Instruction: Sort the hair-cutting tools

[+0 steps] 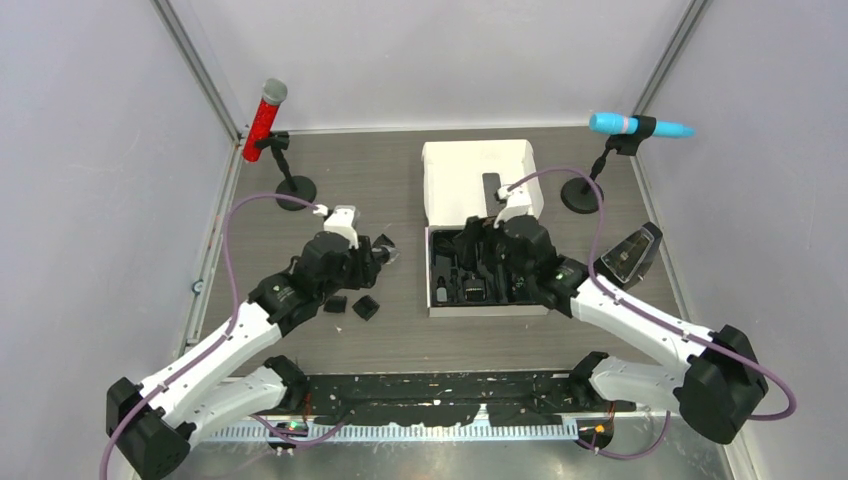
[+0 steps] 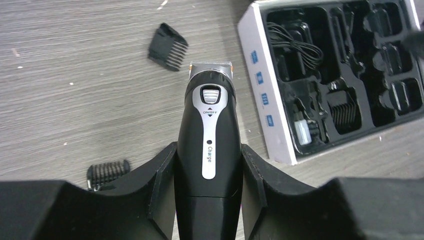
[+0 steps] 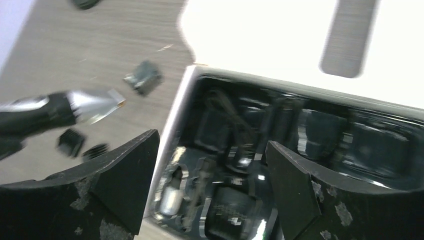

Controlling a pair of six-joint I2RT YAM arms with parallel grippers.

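The left hand [image 2: 209, 152] is clamped on the clipper [image 2: 209, 110] over the bench [image 2: 75, 90], left of the box [image 2: 263, 102]. Next, I judge, it must go into a tray [image 3: 320, 130] slot. The right hand [image 3: 211, 142] hovers over the tray, wide open and empty (its view is blurred). Combs [image 2: 168, 46] lie loose; free slots are hard to make out.

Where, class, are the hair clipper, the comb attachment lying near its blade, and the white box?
hair clipper [image 2: 208, 150]: left wrist view, silver strip on its body.
comb attachment [image 2: 168, 46]: left wrist view, middle of its black body.
white box [image 2: 260, 67]: left wrist view, its white side wall.
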